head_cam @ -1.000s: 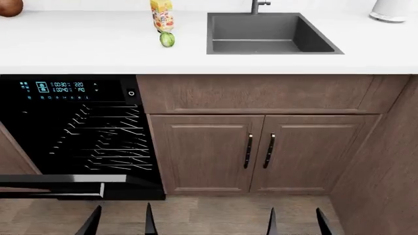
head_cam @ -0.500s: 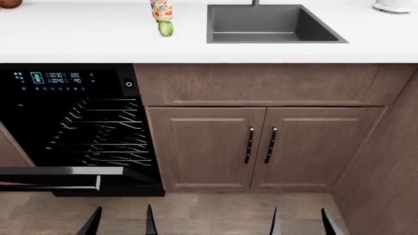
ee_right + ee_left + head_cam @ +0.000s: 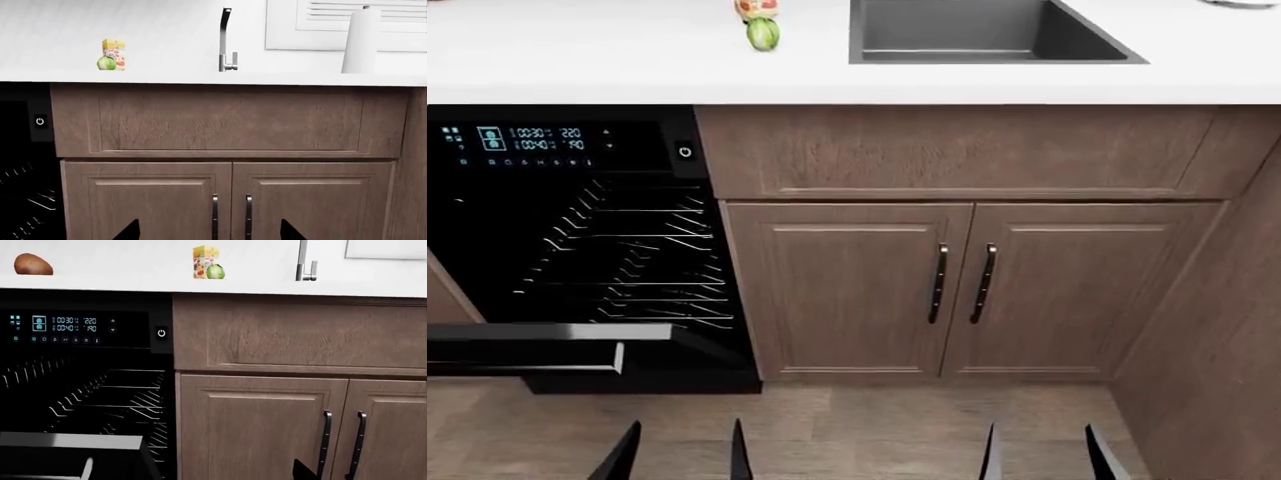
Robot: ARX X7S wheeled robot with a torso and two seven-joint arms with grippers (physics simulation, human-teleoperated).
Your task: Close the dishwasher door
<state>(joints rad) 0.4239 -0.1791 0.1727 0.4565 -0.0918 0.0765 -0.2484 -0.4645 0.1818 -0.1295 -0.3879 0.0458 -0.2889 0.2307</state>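
Note:
The dishwasher door (image 3: 541, 350), a glossy black panel with a silver-grey edge strip, hangs partway open at a tilt at the lower left of the head view. Above it are the dark cavity with wire racks (image 3: 627, 250) and the lit control panel (image 3: 527, 140). The door also shows in the left wrist view (image 3: 67, 455). My left gripper (image 3: 681, 455) is open and empty, low and a little to the right of the door's front edge, apart from it. My right gripper (image 3: 1045, 455) is open and empty, in front of the brown cabinet doors (image 3: 961, 285).
A white counter (image 3: 587, 60) runs above with a grey sink (image 3: 988, 30), a green fruit (image 3: 763, 33) and a carton (image 3: 204, 261). A wooden side panel (image 3: 1228, 330) stands at the right. Wood floor (image 3: 854, 430) lies below the cabinets.
In the head view the counter, cabinets and dishwasher have all shifted upward, and the far counter items are slipping out of view. The door is still open. Both grippers stay open.

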